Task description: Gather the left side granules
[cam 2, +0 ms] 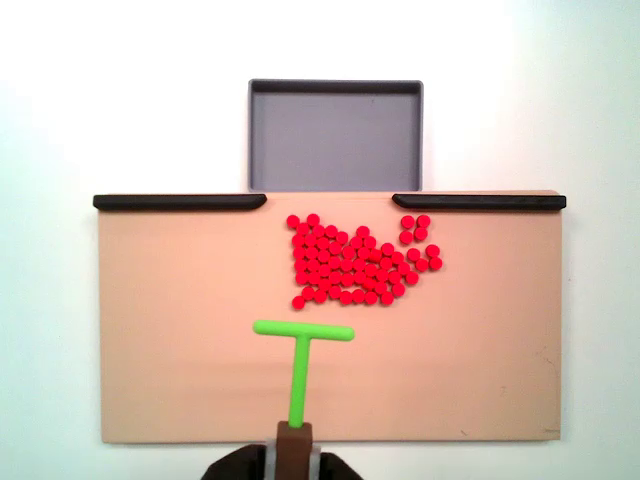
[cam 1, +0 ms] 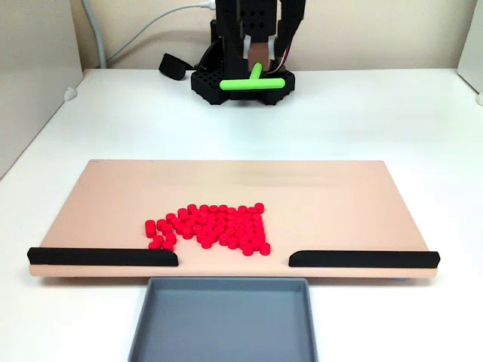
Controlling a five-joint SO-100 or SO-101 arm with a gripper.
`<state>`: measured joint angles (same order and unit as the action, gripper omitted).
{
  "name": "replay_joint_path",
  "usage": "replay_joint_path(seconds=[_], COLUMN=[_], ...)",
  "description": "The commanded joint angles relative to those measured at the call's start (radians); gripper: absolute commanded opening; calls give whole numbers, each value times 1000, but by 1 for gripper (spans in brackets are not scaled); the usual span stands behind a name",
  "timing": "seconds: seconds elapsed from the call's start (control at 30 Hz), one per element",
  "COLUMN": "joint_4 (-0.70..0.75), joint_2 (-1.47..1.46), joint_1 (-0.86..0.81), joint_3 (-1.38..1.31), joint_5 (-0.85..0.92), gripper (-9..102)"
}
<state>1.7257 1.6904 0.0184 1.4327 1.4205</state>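
**Ana:** White tabletop all round, with a pale peach board point(cam 1: 324, 196) lying flat on it, and a cream wall behind the arm's black base point(cam 1: 241, 87) at the top of the front-facing fixed view.

**Ben:** Where do the granules point(cam 1: 215, 226) sit?

**Ana:** On the board, lower centre of that frame, drifting a little left. In the top-down fixed view the same granules point(cam 2: 355, 265) lie just above centre, trailing right toward the right black rail point(cam 2: 480, 201). They stop just short of the gap between the left black rail point(cam 2: 180, 201) and the right one, where the grey tray point(cam 2: 335, 90) waits beyond the board's edge.

**Ben:** What are they like?

**Ana:** Dozens of tiny bright red short cylinders, all alike, packed one layer deep, a few strays at the cluster's edge.

**Ben:** How would they handle?

**Ana:** My guess: light, hard and smooth, so they'll slide and roll readily and scatter if struck fast. Too small to pinch singly. Better to herd them with the green T-shaped pusher point(cam 2: 300, 350), crossbar flat on the board, coming from the outer side of the strays.

**Ben:** And the gripper point(cam 2: 296, 440)?

**Ana:** At the bottom centre of the top-down frame, it looks clamped on the foot of the pusher's stem through a brown block, though the fingers themselves are largely cropped. The crossbar is held up in the air, well away from the cluster, not touching it.
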Motion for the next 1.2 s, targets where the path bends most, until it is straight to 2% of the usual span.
replay_joint_path(seconds=[0.0, 0.27, 1.17], joint_4=[-9, -9, -21], joint_2=[-9, -37, -132], joint_1=[-21, -38, -97], joint_3=[-6, -20, -21], joint_5=[67, 130, 149], gripper=[0, 0, 0])
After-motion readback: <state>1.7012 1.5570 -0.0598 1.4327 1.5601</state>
